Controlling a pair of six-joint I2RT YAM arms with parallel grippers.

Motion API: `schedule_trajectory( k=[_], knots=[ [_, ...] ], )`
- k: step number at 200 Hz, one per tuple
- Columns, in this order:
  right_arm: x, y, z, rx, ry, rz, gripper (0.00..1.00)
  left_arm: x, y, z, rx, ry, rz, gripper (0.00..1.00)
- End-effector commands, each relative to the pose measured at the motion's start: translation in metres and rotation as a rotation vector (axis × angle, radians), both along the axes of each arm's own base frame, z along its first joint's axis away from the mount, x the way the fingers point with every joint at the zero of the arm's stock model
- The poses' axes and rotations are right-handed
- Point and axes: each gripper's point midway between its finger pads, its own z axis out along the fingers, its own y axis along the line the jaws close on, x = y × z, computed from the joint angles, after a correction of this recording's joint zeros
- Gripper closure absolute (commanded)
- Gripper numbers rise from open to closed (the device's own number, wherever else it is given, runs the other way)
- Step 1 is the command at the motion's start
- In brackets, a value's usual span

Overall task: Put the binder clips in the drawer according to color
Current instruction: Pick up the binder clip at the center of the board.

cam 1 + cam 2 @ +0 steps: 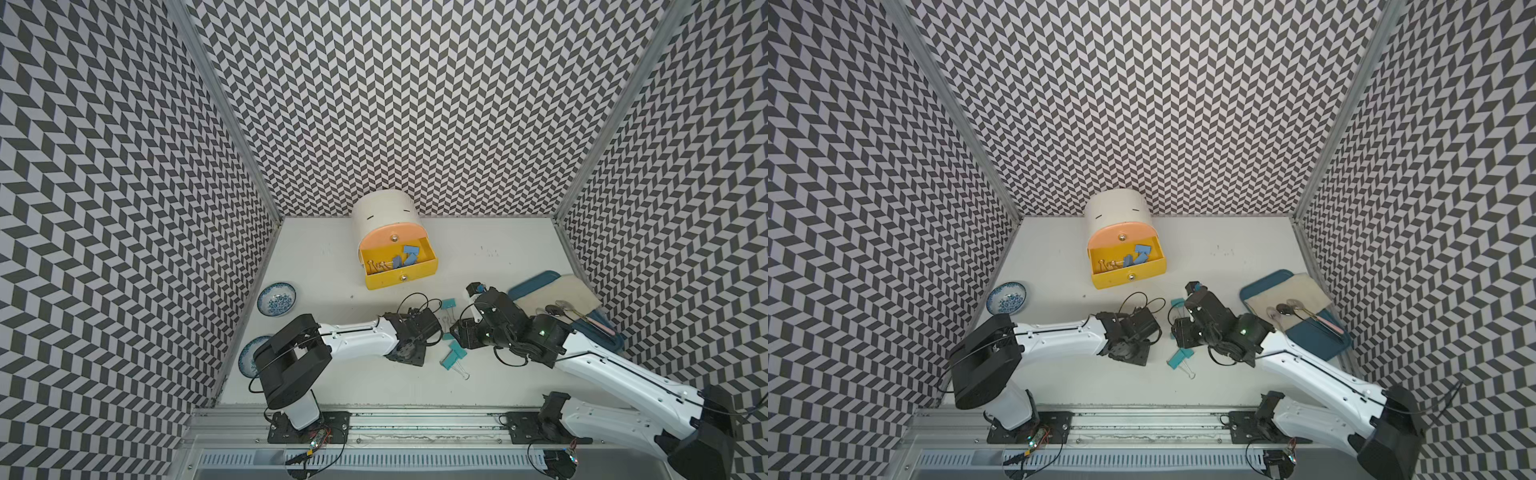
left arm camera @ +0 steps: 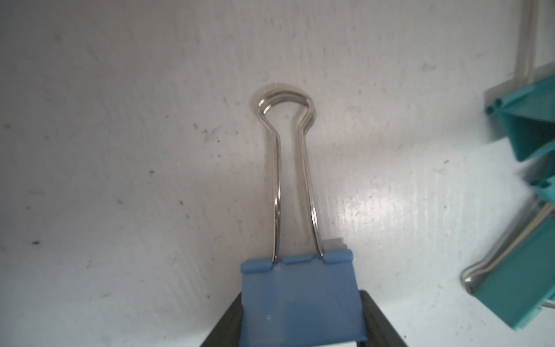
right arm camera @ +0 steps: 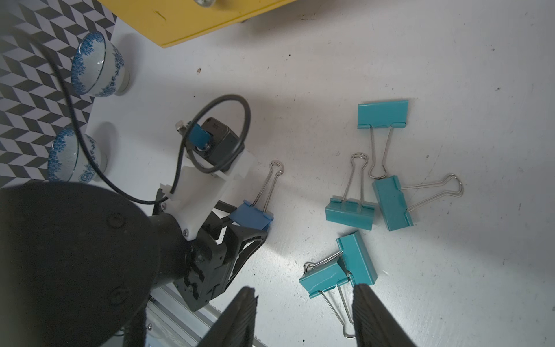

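Blue binder clip (image 2: pixel 300 300), on counter (image 3: pixel 450 60), pinched by left fingers (image 2: pixel 228 330); right fingers (image 3: pixel 237 321) spread, empty, above five teal binder clips (image 3: pixel 350 214).

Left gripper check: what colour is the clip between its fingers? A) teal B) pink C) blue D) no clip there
C: the left wrist view shows a blue binder clip between the left gripper's fingers, wire handle lying on the table; teal clips lie apart beside it.

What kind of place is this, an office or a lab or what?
Probably a robot lab test cell: two arms bolted to an aluminium rail, chevron-patterned walls enclosing a small white table, with staged binder clips.
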Motion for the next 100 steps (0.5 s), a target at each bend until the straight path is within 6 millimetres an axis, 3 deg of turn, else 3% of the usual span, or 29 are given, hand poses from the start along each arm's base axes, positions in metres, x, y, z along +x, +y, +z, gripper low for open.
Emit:
schedule_trajectory(
  k=[1, 58, 82, 100],
  knots=[
    [0.009, -0.006, 0.006, -0.002, -0.047, -0.029, 0.45, 0.007, -0.009, 0.041, -0.050, -0.049, -0.022, 0.64],
    [0.037, -0.033, 0.005, 0.000, -0.053, -0.106, 0.46, 0.022, -0.020, 0.163, -0.162, -0.217, -0.126, 0.66],
    [0.047, -0.036, 0.005, 0.013, -0.051, -0.113, 0.47, 0.046, -0.019, 0.208, -0.142, -0.311, -0.135, 0.66],
    [0.053, -0.032, 0.007, 0.023, -0.053, -0.106, 0.47, 0.071, -0.013, 0.229, -0.124, -0.359, -0.127, 0.66]
  ],
)
